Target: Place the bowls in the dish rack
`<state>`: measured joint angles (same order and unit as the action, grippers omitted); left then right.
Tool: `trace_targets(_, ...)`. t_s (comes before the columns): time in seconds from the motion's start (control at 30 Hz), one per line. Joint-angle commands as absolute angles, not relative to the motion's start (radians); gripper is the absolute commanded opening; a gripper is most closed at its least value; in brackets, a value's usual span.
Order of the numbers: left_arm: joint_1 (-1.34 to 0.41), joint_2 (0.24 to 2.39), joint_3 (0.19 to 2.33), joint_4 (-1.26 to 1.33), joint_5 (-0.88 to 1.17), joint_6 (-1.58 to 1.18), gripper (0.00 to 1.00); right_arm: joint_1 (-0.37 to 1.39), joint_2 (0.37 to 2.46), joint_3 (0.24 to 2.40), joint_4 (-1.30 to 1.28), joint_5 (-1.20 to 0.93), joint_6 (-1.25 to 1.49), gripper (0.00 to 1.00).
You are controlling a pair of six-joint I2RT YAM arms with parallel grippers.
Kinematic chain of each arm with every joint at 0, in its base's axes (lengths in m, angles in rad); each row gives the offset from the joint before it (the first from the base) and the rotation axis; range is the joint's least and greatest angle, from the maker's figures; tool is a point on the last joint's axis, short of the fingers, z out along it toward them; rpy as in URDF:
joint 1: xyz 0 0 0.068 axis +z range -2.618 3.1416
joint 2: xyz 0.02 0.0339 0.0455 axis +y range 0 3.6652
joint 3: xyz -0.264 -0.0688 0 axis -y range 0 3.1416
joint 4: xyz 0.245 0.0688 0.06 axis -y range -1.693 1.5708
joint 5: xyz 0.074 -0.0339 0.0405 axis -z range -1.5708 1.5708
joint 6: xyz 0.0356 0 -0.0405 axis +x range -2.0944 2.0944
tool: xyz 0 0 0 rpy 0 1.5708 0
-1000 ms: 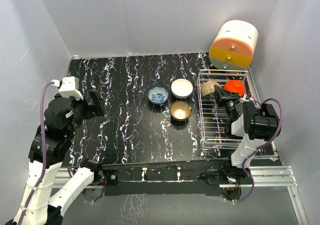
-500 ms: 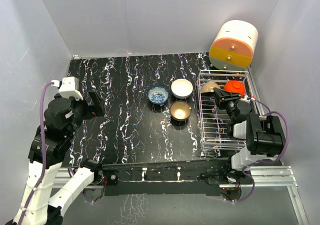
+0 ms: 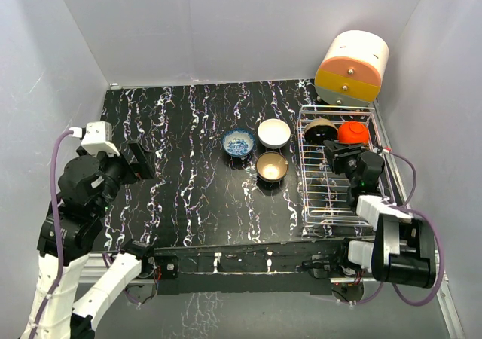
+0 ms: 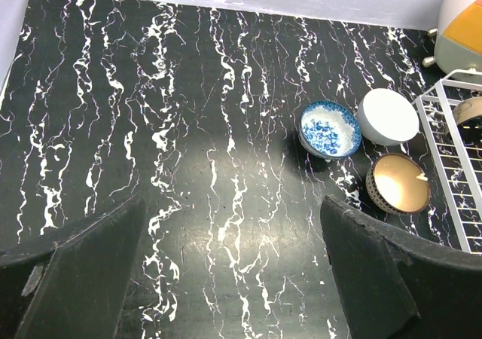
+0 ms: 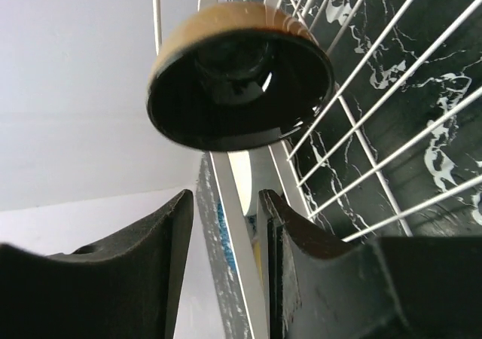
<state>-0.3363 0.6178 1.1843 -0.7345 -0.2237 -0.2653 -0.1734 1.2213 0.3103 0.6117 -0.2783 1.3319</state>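
Black stone veined with white, the table (image 3: 188,128) carries everything, and most of it lies open ahead of the left tool (image 3: 143,158). The silver wire dish rack (image 3: 303,192) stands under and around the right tool (image 3: 337,151), set lengthways so that this arm reaches its far end. An orange-and-cream drum-shaped box (image 3: 352,68) sits beyond the rack, past the right tool and apart from the job.

The right tool is inside the rack with its fingers (image 5: 301,241) parted by a modest gap and nothing between them. Just ahead of it, not touched, the black bowl with the tan outside (image 5: 241,75) leans on the rack wires, mouth tipped toward the wrist camera. That tilt looks like a bowl propped on its edge against the grid, as a rack is meant to hold it. Beside it, to this tool's right, the red bowl (image 3: 352,132) lies in the same far end. So two of the five seem to be loaded, packed at the far end, probably to leave the near wires free for the others.

The left tool (image 4: 233,256) hangs wide and empty over bare table, held back at its own side. Ahead of it and to its right, the three bowls left to load stand close together on the table: the blue-and-white bowl (image 4: 330,129), the white bowl (image 4: 387,117) and the tan-gold bowl (image 4: 398,183). They sit mouth up, just outside the rack's wall on the right tool's left. That side suggests the right arm is the likelier one to fetch them.
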Motion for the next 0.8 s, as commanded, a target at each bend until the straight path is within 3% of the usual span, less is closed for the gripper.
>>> trace_targets(0.0, -0.339, 0.599, 1.186, -0.745, -0.214, -0.268, 0.97, -0.180, 1.120, 0.393, 0.461, -0.258, 1.193, 0.42)
trace_targets(0.33, -0.338, 0.585, 1.177, -0.742, -0.211, -0.270, 0.97, -0.179, 1.044, 0.614, 0.164, -0.252, 0.928, 0.50)
trace_targets(0.77, -0.339, 0.601, 1.155, -0.707, -0.195, -0.266, 0.97, -0.136, 1.266, 0.988, -0.204, -0.353, 0.427, 0.55)
